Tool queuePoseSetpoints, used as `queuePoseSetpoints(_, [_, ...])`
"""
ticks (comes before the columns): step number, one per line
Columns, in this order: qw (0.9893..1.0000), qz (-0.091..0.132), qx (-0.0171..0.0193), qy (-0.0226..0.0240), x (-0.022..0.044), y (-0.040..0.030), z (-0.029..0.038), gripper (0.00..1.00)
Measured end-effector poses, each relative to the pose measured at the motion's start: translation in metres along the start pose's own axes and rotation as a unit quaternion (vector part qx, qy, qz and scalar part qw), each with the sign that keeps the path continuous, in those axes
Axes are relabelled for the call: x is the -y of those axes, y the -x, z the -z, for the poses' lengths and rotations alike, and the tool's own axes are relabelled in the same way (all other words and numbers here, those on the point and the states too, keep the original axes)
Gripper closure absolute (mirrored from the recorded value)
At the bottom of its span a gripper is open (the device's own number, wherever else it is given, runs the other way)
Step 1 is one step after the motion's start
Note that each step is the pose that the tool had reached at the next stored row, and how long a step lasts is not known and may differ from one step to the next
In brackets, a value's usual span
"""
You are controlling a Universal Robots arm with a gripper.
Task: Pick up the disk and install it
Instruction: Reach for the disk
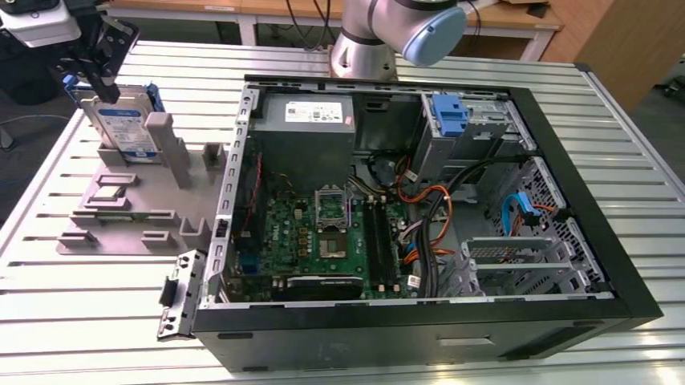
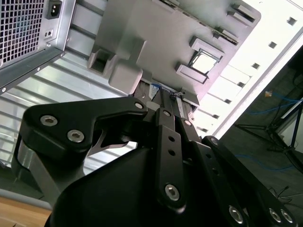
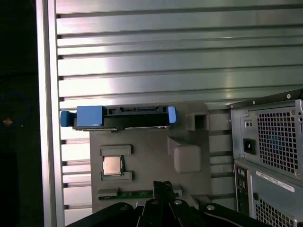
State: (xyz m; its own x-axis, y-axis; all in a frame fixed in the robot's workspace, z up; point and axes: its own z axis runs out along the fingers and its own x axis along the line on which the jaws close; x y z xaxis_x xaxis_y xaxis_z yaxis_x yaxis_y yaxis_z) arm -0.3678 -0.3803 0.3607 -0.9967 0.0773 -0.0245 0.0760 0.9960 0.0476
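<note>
The disk (image 1: 120, 128), a silver drive with a white-and-blue label in a blue frame, stands on edge in a slot at the far end of the grey holder (image 1: 128, 233), at the exterior view's left. My gripper (image 1: 102, 84) hangs just above its top edge, fingers together with nothing between them. In the first wrist view the disk (image 3: 118, 117) appears edge-on across the holder (image 3: 151, 156), a little way beyond my gripper (image 3: 162, 185). The second wrist view looks along my gripper (image 2: 171, 101), with a bit of the disk's blue frame (image 2: 154, 90) just past it.
An open computer case (image 1: 599, 265) lies on the slatted metal table, right of the holder. Inside are a blue bracket on a grey cage (image 1: 451, 112) and a metal drive bay (image 1: 514, 253). A processor chip (image 3: 112, 165) and a memory stick (image 3: 128, 194) sit in the holder. The arm's base (image 1: 370, 40) stands behind the case.
</note>
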Motion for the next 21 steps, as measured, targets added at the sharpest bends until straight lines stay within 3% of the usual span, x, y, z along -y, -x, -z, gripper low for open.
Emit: queuePoseSetpoints(21, [1.0,0.0,-0.0001,0.0012,-0.0077,-0.0007,-0.0028,0.89])
